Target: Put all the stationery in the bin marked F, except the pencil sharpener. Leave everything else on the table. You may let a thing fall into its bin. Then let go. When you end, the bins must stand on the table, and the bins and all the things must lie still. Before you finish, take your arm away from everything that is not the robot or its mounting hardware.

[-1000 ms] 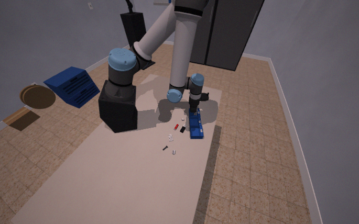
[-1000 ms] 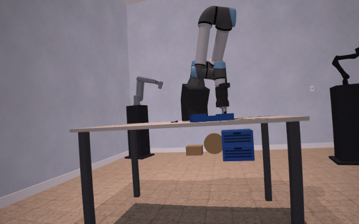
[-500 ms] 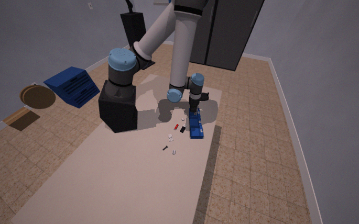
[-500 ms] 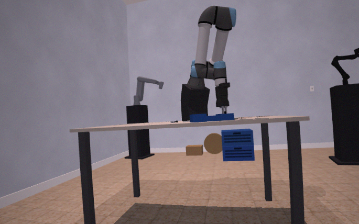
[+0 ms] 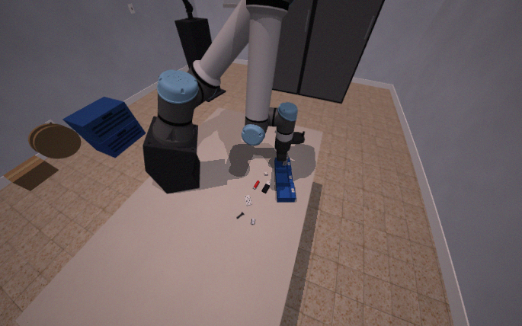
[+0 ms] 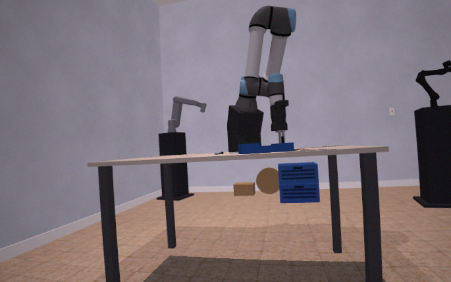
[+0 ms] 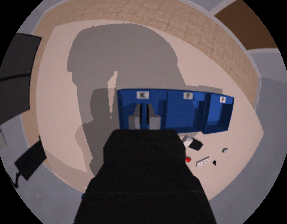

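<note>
Here the gripper (image 7: pixel 143 121) hangs at frame centre over the K compartment of the blue bin row (image 7: pixel 194 115), fingers drawn narrow; whether anything sits between them cannot be told. Small items, including a red one (image 5: pixel 256 184), lie on the table (image 5: pixel 173 250) left of the bins.

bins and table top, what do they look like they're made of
Bins: probably moulded plastic, an even saturated blue with thin straight walls and a dull sheen. Table top: a thin flat board, pale beige and matt, perhaps laminate or painted wood; no grain shows. Its legs look like dark painted metal, square and plain.
</note>
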Controlling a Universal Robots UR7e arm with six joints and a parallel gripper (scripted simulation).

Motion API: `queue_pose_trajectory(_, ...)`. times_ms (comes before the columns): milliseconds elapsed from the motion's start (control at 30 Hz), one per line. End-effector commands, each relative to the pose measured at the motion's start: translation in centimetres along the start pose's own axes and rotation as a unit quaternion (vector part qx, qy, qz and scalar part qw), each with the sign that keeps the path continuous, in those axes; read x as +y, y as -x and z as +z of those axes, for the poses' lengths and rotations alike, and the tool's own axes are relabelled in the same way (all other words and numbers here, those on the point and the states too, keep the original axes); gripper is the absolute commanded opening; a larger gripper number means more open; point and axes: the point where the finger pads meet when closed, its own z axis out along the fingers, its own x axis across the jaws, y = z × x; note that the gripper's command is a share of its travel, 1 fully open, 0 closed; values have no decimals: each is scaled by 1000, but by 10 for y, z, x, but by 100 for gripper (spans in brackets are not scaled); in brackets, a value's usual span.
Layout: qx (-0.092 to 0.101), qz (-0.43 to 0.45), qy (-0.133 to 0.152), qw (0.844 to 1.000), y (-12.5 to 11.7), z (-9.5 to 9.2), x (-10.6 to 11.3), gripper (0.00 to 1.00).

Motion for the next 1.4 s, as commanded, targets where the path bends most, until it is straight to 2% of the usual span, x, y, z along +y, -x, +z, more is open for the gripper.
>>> queue_pose_trajectory(0,-1,0,1,1000,0,-7,1,31)
queue_pose_trajectory(133,-1,0,1,1000,0,-11,1,31)
queue_pose_trajectory(367,-1,0,1,1000,0,-39,1,31)
queue_pose_trajectory(700,0,0,0,1000,0,-40,0,31)
queue_pose_trajectory(933,-1,0,1,1000,0,-98,1,31)
queue_pose_trajectory(1033,-1,0,1,1000,0,-104,1,31)
queue_pose_trajectory(1167,0,0,-2,1000,-1,-140,-3,31)
queue_pose_trajectory(1300,0,0,-2,1000,-1,-163,-3,31)
queue_pose_trajectory(1367,0,0,-2,1000,-1,-168,-3,31)
